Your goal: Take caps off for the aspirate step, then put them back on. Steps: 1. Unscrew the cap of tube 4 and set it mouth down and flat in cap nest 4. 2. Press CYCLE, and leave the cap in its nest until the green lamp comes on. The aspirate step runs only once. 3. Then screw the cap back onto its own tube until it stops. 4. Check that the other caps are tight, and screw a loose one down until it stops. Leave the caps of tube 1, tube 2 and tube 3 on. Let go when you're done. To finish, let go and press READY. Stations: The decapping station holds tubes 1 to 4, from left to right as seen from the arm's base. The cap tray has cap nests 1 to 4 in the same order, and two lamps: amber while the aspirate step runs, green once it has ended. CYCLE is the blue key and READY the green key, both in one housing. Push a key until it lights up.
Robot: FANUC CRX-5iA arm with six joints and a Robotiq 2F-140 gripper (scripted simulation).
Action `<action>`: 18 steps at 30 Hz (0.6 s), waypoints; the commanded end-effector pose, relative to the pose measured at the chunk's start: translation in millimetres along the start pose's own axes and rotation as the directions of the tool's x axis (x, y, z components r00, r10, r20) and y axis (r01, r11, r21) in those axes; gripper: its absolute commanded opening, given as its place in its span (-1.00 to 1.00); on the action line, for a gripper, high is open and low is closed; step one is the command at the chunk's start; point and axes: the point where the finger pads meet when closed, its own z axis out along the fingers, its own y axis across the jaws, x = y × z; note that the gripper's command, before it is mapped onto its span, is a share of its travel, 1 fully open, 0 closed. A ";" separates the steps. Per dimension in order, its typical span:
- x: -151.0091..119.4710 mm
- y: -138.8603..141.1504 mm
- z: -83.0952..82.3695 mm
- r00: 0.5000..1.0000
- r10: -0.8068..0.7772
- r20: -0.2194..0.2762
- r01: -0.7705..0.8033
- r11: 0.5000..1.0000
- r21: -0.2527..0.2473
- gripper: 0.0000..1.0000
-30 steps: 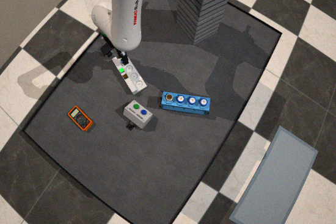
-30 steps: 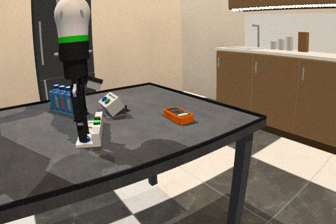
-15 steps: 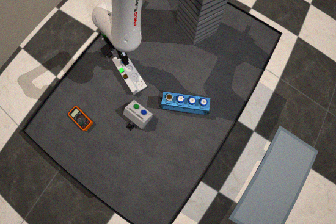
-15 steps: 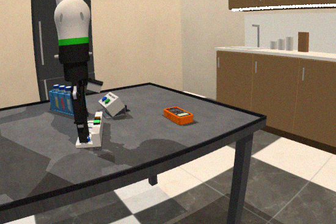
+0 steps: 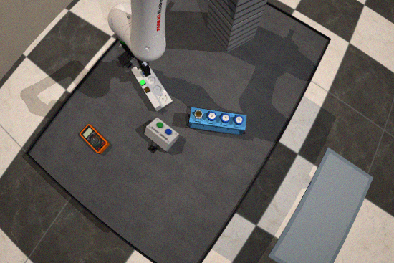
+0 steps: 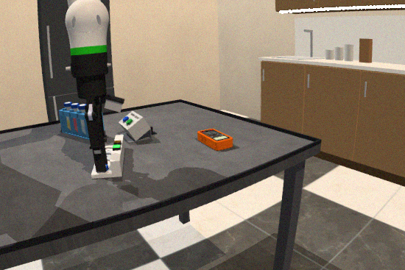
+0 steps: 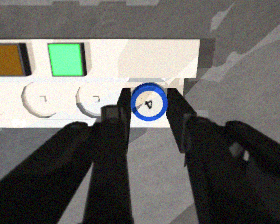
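The white cap tray (image 5: 151, 87) lies on the dark table, and its green lamp (image 7: 66, 59) is lit while the amber lamp (image 7: 8, 59) is dark. The blue cap of tube 4 (image 7: 148, 102) sits flat in the end nest. My gripper (image 7: 148, 102) reaches straight down over it, with one finger touching each side of the cap; it also shows in the exterior view (image 6: 101, 167). The blue tube rack (image 5: 217, 120) holds tube 4 (image 5: 198, 114) open at its left end, and the three other tubes are capped.
The grey key housing (image 5: 162, 133) with the green key (image 5: 160, 125) and the blue key (image 5: 168, 132) stands in front of the tray, to the left of the rack. An orange multimeter (image 5: 94, 138) lies to the left. The arm's ribbed pedestal (image 5: 240, 1) rises at the back.
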 end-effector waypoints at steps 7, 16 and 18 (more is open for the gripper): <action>0.9 -0.1 -15.6 1.000 0.000 -0.001 0.000 1.000 0.000 -0.41; 0.9 -0.1 -50.6 1.000 0.000 -0.002 0.000 1.000 0.000 -0.41; 0.8 -0.1 -60.6 1.000 0.000 -0.002 0.000 1.000 0.000 -0.41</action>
